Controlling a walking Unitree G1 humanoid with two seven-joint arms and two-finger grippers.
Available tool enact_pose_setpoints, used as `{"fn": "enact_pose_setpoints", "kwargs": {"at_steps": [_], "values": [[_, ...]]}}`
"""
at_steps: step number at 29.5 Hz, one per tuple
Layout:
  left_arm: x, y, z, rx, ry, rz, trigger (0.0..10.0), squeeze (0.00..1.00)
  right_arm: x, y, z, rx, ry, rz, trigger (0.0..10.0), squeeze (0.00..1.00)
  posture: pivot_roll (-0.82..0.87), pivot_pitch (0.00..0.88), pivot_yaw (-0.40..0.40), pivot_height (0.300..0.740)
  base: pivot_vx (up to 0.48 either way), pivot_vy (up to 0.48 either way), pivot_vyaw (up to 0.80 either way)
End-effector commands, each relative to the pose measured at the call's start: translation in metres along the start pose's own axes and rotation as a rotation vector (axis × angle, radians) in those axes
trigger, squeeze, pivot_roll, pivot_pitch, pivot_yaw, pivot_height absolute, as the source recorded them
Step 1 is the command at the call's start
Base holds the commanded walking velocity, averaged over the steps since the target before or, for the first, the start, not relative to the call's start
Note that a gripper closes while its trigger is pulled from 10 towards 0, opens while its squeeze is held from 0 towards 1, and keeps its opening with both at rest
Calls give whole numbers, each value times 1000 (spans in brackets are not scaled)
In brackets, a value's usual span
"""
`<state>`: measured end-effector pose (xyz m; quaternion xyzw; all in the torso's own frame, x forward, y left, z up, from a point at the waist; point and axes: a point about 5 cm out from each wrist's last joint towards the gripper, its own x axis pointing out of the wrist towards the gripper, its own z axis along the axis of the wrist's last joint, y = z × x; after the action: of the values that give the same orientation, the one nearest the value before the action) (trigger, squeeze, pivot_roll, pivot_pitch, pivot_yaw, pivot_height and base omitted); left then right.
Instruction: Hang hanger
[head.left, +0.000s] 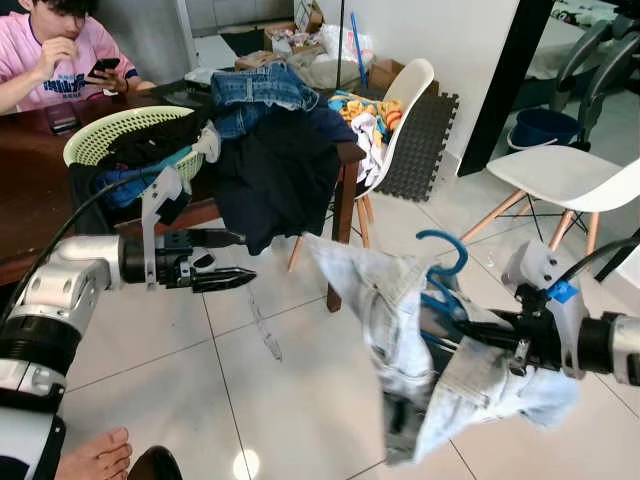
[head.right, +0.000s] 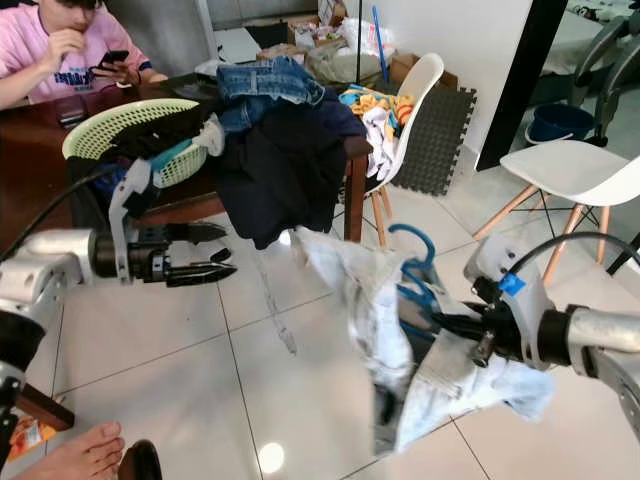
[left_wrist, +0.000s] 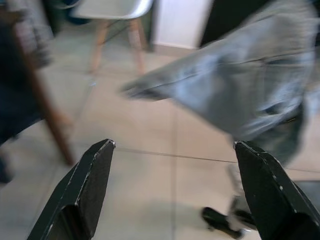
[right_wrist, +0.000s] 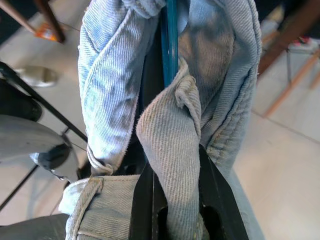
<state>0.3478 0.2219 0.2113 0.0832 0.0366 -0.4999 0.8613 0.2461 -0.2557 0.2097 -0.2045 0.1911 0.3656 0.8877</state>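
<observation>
The dark wooden table (head.left: 30, 200) serves as the reference landmark. Task status, judged from the present layout: the garment is already on the hanger and the hanger is gripped, but no rail or hook is in view, so the hanging step itself is not yet done. A pile of dark clothes and jeans (head.left: 275, 150) covers the table's corner and drapes over its edge toward the floor. A person in a pink shirt (head.left: 55, 50) sits at the far side of the table, looking at a phone. Two white chairs stand beyond the table's draped end, one (head.left: 405, 110) just beside it carrying small colourful items, the other (head.left: 570, 175) well apart. The pale denim garment (head.left: 430, 370) hangs in the air well clear of the table, over the tiled floor, threaded on the blue hanger (head.left: 445, 275), whose hook points upward. The right gripper (right_wrist: 172, 150) is clamped on the hanger with denim bunched between its fingers. The pale green laundry basket (head.left: 125, 130) sits on the table and holds dark and blue clothing heaped to its rim. The left gripper (left_wrist: 172, 185) hovers in front of the table edge, fingers apart and empty.
</observation>
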Motion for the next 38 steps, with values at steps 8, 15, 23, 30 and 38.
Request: {"fn": "enact_pose_setpoints", "kwargs": {"at_steps": [8, 15, 23, 30, 38], "values": [[2, 8, -65, -198, 12, 557, 10000, 0, 19, -26, -52, 307, 3, -478, 0, 0, -64, 62, 18, 740, 0, 0, 0], [7, -71, -169, -507, 87, 722, 10000, 0, 45, 28, -136, 708, -15, -714, 10000, 0, -62, 61, 1, 740, 69, 0, 0], [-9, -103, -203, -469, 207, 833, 10000, 0, 52, 84, -186, 793, 97, -763, 10000, 0, -52, 57, -3, 740, 461, 0, 0], [-11, -109, -208, -443, 250, 855, 10000, 0, 56, 102, -211, 815, 151, -795, 10000, 0, -49, 61, -3, 740, 458, 0, 0], [2, -106, -202, -403, 233, 838, 10000, 0, 27, 92, -254, 861, 201, -850, 10000, 0, -54, 62, -2, 740, 480, 0, 0]]}}
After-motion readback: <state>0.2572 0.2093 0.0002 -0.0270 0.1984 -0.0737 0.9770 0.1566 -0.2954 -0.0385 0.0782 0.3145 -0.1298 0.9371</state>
